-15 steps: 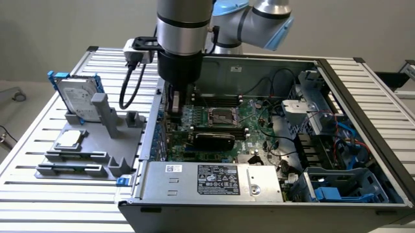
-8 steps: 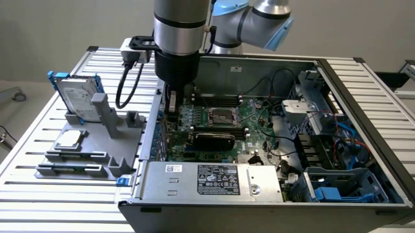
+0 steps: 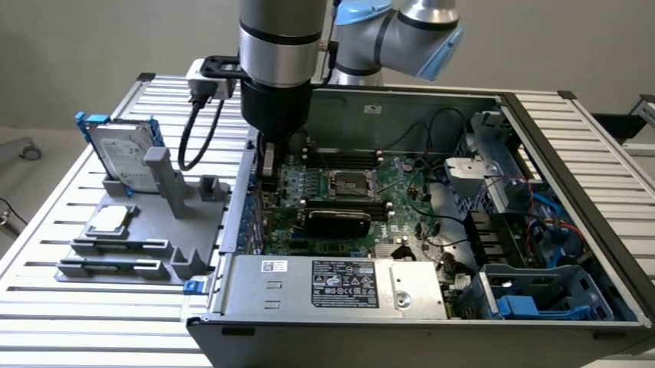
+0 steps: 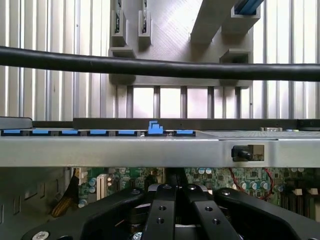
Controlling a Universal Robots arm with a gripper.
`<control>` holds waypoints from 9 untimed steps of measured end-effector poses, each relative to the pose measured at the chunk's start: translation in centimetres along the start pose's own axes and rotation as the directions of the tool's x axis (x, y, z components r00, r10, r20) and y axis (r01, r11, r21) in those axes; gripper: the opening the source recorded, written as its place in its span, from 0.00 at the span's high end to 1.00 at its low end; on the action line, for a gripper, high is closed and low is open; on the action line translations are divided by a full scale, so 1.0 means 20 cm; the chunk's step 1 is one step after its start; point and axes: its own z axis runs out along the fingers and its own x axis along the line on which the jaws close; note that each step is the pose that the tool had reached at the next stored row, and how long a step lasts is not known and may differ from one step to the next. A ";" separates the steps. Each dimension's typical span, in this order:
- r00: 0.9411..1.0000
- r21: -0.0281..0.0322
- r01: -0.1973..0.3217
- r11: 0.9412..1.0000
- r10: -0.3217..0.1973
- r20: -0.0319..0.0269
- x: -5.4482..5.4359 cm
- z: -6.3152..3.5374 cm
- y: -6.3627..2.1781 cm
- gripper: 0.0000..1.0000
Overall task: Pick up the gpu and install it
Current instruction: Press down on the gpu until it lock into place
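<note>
Slatted metal table (image 3: 61, 253) holds an open computer case (image 3: 573, 230) in front of you. Your gripper (image 3: 268, 170) reaches down inside the case at its wall nearest the grey parts holder (image 3: 153, 230), fingers (image 4: 162, 210) pressed together with nothing between them. Your gpu (image 3: 338, 221), black cover up, sits on the motherboard (image 3: 348, 192), beside the gripper.
</note>
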 end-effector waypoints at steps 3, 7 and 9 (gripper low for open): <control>1.000 -0.003 -0.001 1.000 0.001 0.001 0.00 0.001 0.005 0.89; 1.000 -0.007 -0.001 1.000 0.001 0.003 0.00 0.002 0.014 0.89; 1.000 -0.009 -0.001 1.000 0.001 0.004 0.00 0.003 0.018 0.89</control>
